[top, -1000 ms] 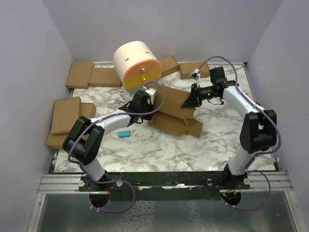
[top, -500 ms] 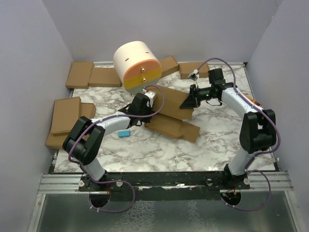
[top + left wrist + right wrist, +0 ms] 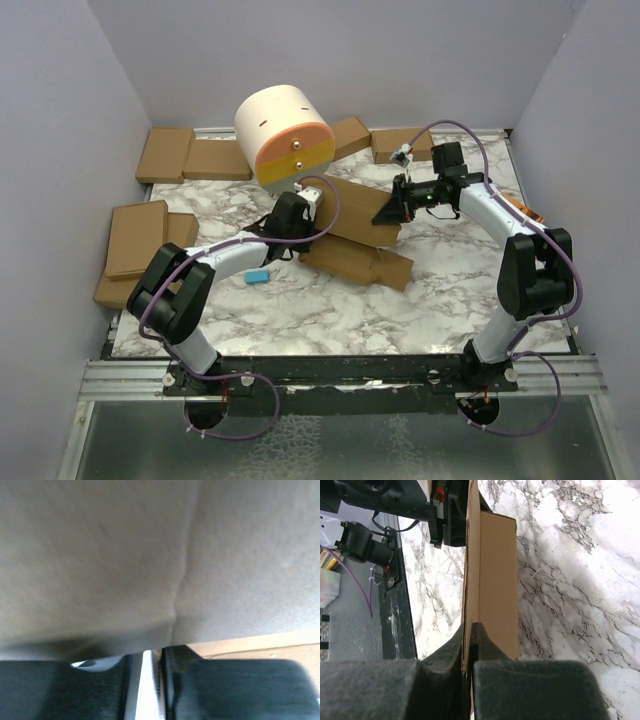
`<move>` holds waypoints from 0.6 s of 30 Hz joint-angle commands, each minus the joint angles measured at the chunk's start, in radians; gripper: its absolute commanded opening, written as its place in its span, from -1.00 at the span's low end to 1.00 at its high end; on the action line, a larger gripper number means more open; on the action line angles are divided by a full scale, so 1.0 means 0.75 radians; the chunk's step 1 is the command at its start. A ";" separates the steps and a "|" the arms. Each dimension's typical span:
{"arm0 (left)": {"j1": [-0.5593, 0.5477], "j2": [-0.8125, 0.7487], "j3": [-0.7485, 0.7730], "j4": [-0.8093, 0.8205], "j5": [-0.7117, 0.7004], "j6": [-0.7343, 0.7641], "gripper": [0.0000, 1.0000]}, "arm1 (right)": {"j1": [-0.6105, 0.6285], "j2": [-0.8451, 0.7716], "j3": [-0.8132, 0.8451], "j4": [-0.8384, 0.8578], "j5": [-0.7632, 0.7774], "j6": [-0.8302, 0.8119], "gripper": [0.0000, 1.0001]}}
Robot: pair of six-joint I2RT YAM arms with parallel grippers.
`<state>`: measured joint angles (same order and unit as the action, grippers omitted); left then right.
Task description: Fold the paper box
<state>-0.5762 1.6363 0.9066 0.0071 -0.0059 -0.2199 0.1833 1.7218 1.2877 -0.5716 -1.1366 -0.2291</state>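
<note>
Brown cardboard sits in the middle of the marble table: this is the paper box, a partly folded sheet with one panel lying flat toward the near side and another raised behind it, between the two arms. We see the right gripper at the sheet's far right corner. In its wrist view its two dark fingers are pressed together on a thin upright edge of the cardboard, so it is clamped on the paper box. The left gripper is at the sheet's left edge. Its wrist view is filled by blurred cardboard very close up, with only a narrow slit between the finger pads, and it is slightly open. A small blue block lies on the table near the left arm, apart from the sheet. Behind the sheet stands a cream and orange drum. Several finished cardboard boxes line the back edge and left side of the table.
</note>
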 commanded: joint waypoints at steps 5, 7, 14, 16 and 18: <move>0.006 -0.112 -0.017 -0.045 -0.077 -0.035 -0.32 | -0.007 -0.048 -0.023 0.046 0.034 0.007 -0.98; 0.005 -0.124 -0.022 -0.044 -0.073 -0.040 -0.28 | -0.008 -0.050 -0.027 0.050 0.040 0.007 -0.98; 0.005 -0.141 -0.012 -0.095 -0.046 -0.087 -0.14 | -0.007 -0.049 -0.033 0.056 0.053 0.007 -0.98; 0.005 -0.158 -0.029 -0.096 -0.026 -0.093 -0.11 | -0.008 -0.049 -0.034 0.058 0.053 0.007 -0.98; 0.003 -0.179 -0.050 -0.095 -0.024 -0.098 -0.08 | -0.008 -0.048 -0.036 0.061 0.053 0.007 -0.98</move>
<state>-0.5762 1.5604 0.8955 -0.0437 -0.0353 -0.2699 0.1814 1.7218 1.2682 -0.5556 -1.1076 -0.2291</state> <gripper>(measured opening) 0.445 0.016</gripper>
